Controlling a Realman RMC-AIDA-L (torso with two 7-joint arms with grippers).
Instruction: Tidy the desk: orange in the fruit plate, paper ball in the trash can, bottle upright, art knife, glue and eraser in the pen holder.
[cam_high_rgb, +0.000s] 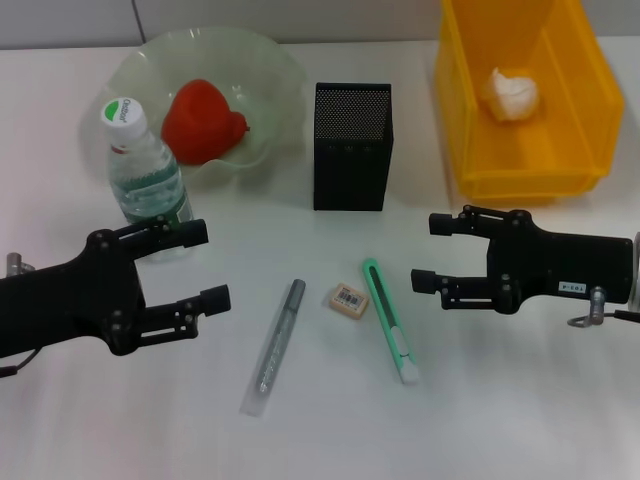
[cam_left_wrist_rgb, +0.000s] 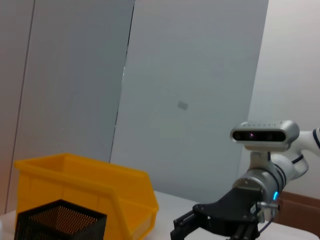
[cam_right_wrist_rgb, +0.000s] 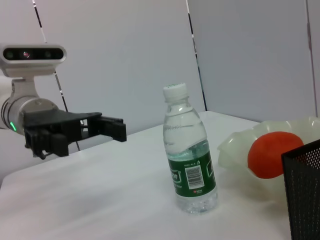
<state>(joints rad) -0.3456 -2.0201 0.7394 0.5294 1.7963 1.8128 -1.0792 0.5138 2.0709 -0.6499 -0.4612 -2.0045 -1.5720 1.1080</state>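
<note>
Red-orange lumpy orange (cam_high_rgb: 203, 120) sits in the wide pale green translucent fruit plate w/ wavy rim (cam_high_rgb: 268, 60), far left of the plain white surface (cam_high_rgb: 500, 420). White crumpled paper ball (cam_high_rgb: 511, 95) lies inside the bright yellow rectangular plastic trash can (cam_high_rgb: 580, 130), far right. Small clear plastic water bottle w/ green label and white cap (cam_high_rgb: 143, 175) stands upright just in front of the plate's left edge, near the left end effector (cam_high_rgb: 208, 265). Tall black metal mesh pen holder (cam_high_rgb: 351, 146) stands btwn plate and trash can.

3 items lie flat in front of the pen holder, none touching: thin grey pen-like glue stick w/ clear end (cam_high_rgb: 275, 345) on the left, small beige eraser block w/ barcode label (cam_high_rgb: 348, 299) in the middle, slim mint-green art knife w/ white end (cam_high_rgb: 389, 320) just right of the eraser.

Left end effector hovers low at the near left, fingers spread wide, holding nothing. Right end effector (cam_high_rgb: 428, 251) hovers at the near right, just right of the knife, fingers also wide apart, holding nothing.
</note>
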